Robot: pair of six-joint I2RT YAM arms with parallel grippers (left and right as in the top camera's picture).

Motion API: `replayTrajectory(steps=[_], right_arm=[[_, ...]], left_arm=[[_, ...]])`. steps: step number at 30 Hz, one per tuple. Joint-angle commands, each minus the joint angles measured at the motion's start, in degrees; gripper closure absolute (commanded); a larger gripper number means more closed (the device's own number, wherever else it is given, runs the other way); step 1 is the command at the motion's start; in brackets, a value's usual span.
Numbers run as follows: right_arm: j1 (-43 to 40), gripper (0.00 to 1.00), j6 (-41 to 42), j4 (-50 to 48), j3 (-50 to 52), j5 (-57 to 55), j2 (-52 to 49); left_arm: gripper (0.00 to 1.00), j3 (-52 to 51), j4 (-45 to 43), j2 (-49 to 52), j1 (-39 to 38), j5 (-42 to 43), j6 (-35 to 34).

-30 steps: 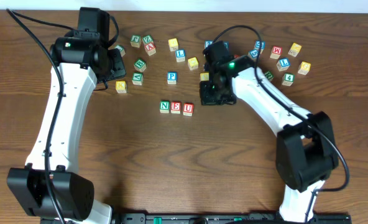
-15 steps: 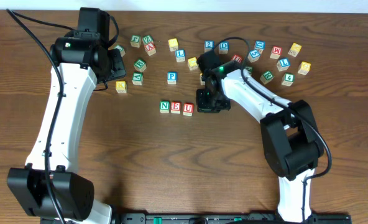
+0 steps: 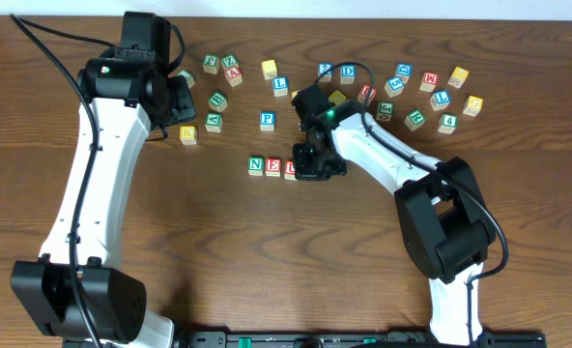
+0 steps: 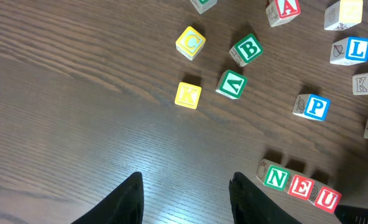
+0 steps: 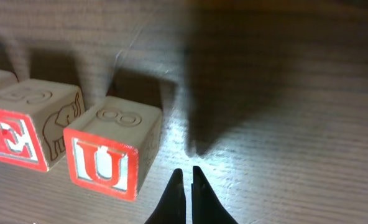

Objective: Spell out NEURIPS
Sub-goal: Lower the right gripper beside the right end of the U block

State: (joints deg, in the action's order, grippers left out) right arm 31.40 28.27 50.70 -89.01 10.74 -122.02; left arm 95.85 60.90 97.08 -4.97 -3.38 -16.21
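U cube [image 5: 103, 163] just beside the closed, empty right pincer [image 5: 186, 172]

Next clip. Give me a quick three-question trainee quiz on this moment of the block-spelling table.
1. True or false: the right gripper is clamped on a cube.
2. Which letters make up the row of small wooden letter cubes so far? A) N, E, U  B) N, E, U, R  C) N, E
3. Fill in: the light wooden U cube at the row's end bears a ___ letter.
Key: 1 false, it is shut but empty, beside the U cube; 2 A; 3 red.
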Motion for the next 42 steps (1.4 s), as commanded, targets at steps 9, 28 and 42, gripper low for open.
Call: replayTrajectory(steps=[9,28,42], right_arm=[[1.0,0.99,1.9,0.2,0.8,0.3,-0.3],[1.6,0.99,2.6,-3.7,0.8,1.7,-1.9],[2.3,0.99,2.6,-6.1,0.8,1.6,-1.9]], left_arm=[[0.56,-0.4,0.2,-0.1,0.0,-0.5,1.0],[0.56,-0.4,0.2,-0.1,0.0,-0.5,1.0],[0.56,-0.4,0.2,-0.1,0.0,-0.5,1.0]])
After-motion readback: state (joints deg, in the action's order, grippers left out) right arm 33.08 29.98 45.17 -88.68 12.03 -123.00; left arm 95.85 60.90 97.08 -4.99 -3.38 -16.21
